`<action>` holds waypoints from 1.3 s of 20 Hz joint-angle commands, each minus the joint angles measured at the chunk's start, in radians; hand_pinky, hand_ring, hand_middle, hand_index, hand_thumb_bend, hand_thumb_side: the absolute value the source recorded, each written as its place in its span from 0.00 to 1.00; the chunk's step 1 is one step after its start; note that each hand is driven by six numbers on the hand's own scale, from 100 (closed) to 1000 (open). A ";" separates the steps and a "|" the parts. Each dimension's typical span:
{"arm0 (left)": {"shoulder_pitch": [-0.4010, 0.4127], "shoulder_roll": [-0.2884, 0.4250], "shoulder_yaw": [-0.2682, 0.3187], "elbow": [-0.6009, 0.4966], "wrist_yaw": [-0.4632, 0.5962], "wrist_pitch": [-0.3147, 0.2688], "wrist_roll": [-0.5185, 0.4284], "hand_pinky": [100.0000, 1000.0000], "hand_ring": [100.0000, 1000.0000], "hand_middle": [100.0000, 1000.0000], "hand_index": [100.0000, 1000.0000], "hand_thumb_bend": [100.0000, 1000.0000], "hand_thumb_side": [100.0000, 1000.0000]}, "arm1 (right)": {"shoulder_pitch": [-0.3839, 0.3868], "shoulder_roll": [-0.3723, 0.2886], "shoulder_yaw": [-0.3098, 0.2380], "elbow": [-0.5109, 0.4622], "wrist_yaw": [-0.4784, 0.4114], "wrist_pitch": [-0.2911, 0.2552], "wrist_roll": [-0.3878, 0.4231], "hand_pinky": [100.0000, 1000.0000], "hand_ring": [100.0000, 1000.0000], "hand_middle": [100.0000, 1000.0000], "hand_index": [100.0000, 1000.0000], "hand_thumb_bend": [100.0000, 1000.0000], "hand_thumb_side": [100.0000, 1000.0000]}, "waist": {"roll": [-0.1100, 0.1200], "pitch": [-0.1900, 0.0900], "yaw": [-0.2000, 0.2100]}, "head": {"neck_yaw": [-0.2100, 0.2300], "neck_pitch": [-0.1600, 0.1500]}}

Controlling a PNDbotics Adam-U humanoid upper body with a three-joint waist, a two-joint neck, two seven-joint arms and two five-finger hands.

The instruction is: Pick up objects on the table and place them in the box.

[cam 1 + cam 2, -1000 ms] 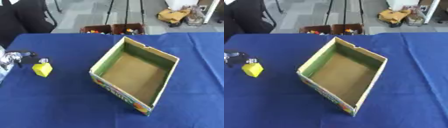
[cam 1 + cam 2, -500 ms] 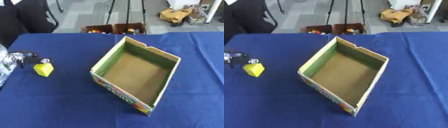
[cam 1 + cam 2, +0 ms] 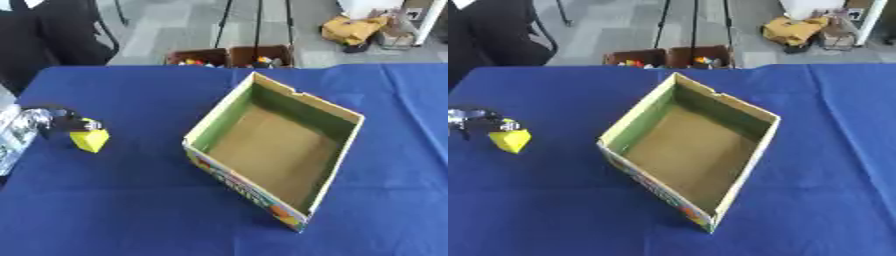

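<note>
One yellow block (image 3: 89,140), one box (image 3: 276,150)

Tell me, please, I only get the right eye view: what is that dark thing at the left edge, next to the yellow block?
Observer: It is the robot's left hand. The left eye view shows a silver wrist behind it, which your view cuts off.
Operator: Where does that arm come from?
Observer: It enters at the picture's left edge and lies over the blue table, reaching as far as the yellow block.

Blue table (image 3: 131,210), box (image 3: 273,150), yellow block (image 3: 89,140)
</note>
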 commanded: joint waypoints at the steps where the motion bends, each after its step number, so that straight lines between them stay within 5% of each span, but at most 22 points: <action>1: -0.013 0.018 0.003 -0.001 0.004 0.004 0.016 0.73 0.86 0.93 1.00 0.40 0.92 | -0.013 -0.016 -0.004 -0.018 -0.011 -0.001 0.004 0.74 0.70 0.58 0.74 0.00 0.42 | 0.011 0.000 0.000 | 0.004 -0.010; 13: -0.015 0.007 -0.006 0.025 -0.051 -0.017 0.054 0.67 0.79 0.83 0.98 0.30 0.86 | -0.012 -0.016 -0.006 -0.018 -0.013 0.001 0.007 0.74 0.70 0.58 0.74 0.00 0.42 | 0.010 0.008 -0.004 | 0.007 -0.013; 17: -0.018 0.004 -0.007 0.029 -0.051 -0.026 0.047 0.62 0.71 0.82 0.98 0.22 0.79 | -0.010 -0.014 -0.006 -0.018 -0.014 0.001 0.008 0.74 0.70 0.58 0.74 0.00 0.42 | 0.012 0.006 -0.003 | 0.008 -0.011; 26: -0.019 -0.003 -0.004 0.041 -0.050 -0.028 0.044 0.50 0.58 0.78 0.95 0.21 0.77 | -0.008 -0.013 -0.008 -0.018 -0.014 0.002 0.008 0.74 0.70 0.58 0.74 0.00 0.42 | 0.013 0.007 -0.007 | 0.009 -0.011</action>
